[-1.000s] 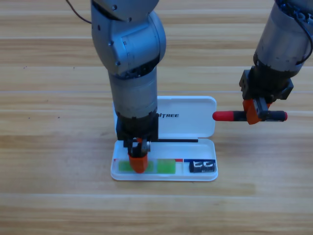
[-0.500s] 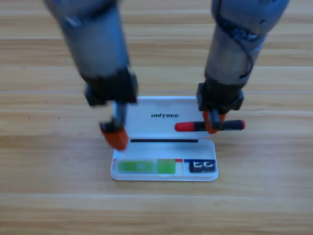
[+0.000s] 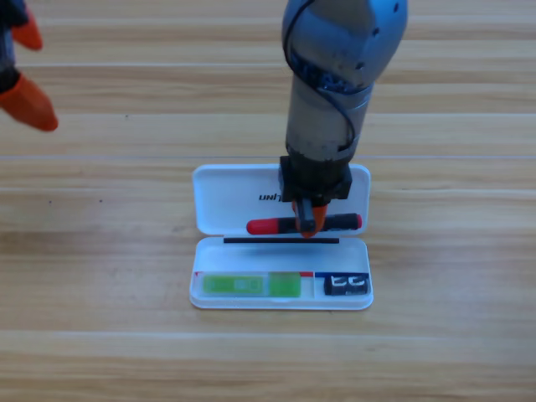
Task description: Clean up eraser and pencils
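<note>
Your right gripper (image 3: 308, 224) is clamped on the red-capped marker (image 3: 303, 224) near its middle, carrying it level and crosswise over the open lid of the white case (image 3: 219, 201), just behind the hinge. I judge that central hold is what keeps the marker balanced and lined up with the long tray in front of it. The tray already contains the green pencil (image 3: 249, 285) along its left and middle, and the eraser (image 3: 347, 285) at its right end. Those two leave little free room, so the marker will likely have to go down in the strip just behind them. Your left gripper (image 3: 25, 75) waits at the upper left corner, jaws apart and empty, well clear of the case.
</note>
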{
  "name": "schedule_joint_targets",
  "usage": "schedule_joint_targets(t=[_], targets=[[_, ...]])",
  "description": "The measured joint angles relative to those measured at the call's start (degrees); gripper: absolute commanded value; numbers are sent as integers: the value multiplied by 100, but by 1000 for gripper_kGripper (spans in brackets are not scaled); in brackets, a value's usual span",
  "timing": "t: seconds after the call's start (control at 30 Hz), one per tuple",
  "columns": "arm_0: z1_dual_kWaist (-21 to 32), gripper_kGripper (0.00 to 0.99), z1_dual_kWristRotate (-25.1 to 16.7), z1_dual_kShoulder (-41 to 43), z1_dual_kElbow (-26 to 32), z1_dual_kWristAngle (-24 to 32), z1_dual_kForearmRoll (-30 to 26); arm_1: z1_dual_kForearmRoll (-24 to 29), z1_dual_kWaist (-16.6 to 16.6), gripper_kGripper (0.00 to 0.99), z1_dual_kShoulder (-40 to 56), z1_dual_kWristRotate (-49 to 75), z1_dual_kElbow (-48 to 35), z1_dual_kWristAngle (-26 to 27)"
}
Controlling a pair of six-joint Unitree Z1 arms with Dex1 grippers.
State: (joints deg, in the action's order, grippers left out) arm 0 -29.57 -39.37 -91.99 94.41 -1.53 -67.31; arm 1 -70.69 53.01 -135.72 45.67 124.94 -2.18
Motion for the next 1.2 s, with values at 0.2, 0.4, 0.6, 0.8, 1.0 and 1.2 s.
schedule_joint_targets(t=[0.2, 0.4, 0.6, 0.8, 1.0, 1.2], targets=[[48, 990, -3, 0, -365, 114, 224, -5, 28, 0, -164, -22, 120, 0], [50, 990, -3, 1, -461, 119, 242, -13, 86, 0, -176, -60, 122, 0], [50, 990, -3, 1, -626, 120, 370, -111, 110, 0, -176, -113, 123, 0], [50, 990, -4, 1, -770, 154, 484, -157, 115, 0, -176, -163, 123, 0], [50, 990, -4, 0, -831, 156, 519, -159, 119, 210, -176, -190, 123, 0], [50, 990, -4, 0, -922, 156, 585, -159, 120, 879, -176, -249, 123, 0]])
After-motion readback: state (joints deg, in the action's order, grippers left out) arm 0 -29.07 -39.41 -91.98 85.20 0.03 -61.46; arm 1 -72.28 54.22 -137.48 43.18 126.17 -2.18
